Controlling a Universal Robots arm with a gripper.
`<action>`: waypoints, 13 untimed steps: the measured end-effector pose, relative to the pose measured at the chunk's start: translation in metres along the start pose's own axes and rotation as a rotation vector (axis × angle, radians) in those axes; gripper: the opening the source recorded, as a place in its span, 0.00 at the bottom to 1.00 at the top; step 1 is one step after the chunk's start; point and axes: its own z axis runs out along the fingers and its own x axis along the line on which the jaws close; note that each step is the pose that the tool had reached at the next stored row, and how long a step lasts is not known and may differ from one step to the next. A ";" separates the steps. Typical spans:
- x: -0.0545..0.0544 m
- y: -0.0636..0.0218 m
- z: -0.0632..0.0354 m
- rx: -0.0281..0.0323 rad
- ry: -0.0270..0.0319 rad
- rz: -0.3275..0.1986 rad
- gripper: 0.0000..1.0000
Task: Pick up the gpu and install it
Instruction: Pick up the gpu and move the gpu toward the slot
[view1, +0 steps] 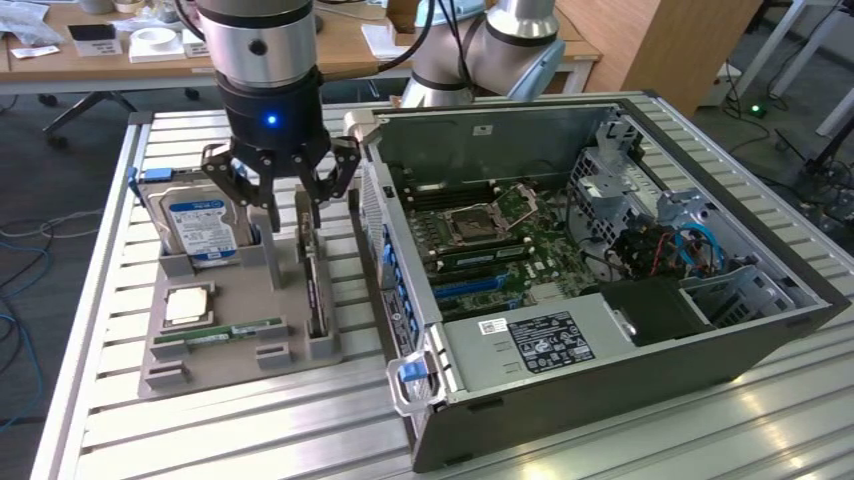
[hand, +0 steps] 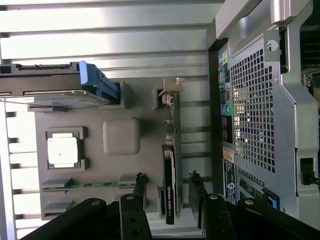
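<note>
Robot arm (view1: 264, 60) pointing straight down over a grey tray (view1: 254, 297) on a slatted metal table (view1: 200, 430), toward the exterior view's left. Its wrist is vertical, with a blue light glowing on the dark gripper body. The gripper (view1: 287, 210) hangs low over the far end of the tray, its black fingers (hand: 137, 192) spread apart and holding nothing.

The gpu (view1: 314, 285) stands on its long edge in a slot along the tray's right side, next to the computer case (view1: 641, 385). In the wrist view the fingers sit on either side of the gpu's upper edge, with a gap showing on each side, so they straddle the card without clamping it.

A hard drive (view1: 200, 222) with a blue-and-white label stands upright at the tray's far left. A square processor chip (view1: 187, 303) lies flat nearer, and a green memory stick (view1: 220, 331) lies nearer still. The case lies open on its side toward the exterior view's right, its motherboard exposed.
</note>
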 end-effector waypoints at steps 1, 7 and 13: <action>0.000 0.0000 0.0009 0.0001 0.0001 0.000 0.47; 0.000 -0.0003 0.0069 0.0001 0.0001 0.000 0.47; 0.000 -0.0007 0.0142 0.0000 0.0000 0.000 0.47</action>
